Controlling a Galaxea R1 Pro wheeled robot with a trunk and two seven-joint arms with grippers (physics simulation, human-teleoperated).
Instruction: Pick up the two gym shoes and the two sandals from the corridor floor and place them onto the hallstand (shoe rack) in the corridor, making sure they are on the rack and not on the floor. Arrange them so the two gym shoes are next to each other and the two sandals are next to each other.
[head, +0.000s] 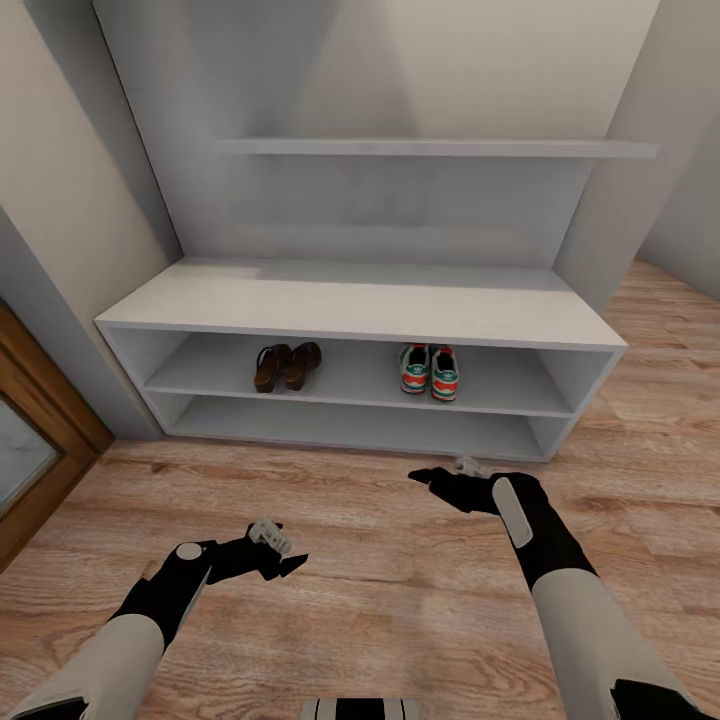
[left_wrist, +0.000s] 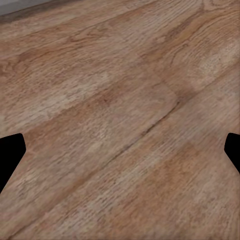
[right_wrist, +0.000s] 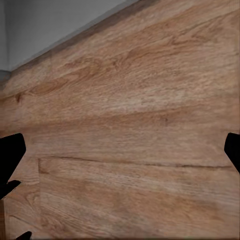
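Observation:
The light-grey hallstand (head: 360, 305) stands against the wall ahead. On its upper open shelf two dark brown sandals (head: 286, 365) sit side by side at the left, and two white gym shoes (head: 430, 371) with green stripes sit side by side at the right. Both arms hang over the corridor floor (head: 380, 560) in front of the rack. My left gripper (head: 290, 560) is open and holds nothing. My right gripper (head: 425, 478) is open and holds nothing. In both wrist views the fingertips (left_wrist: 10, 155) (right_wrist: 11, 152) stand wide apart over bare planks.
A grey wall shelf (head: 440, 148) runs above the rack. A wooden door frame (head: 45, 420) stands at the left. The rack's base edge (right_wrist: 45, 35) shows in the right wrist view.

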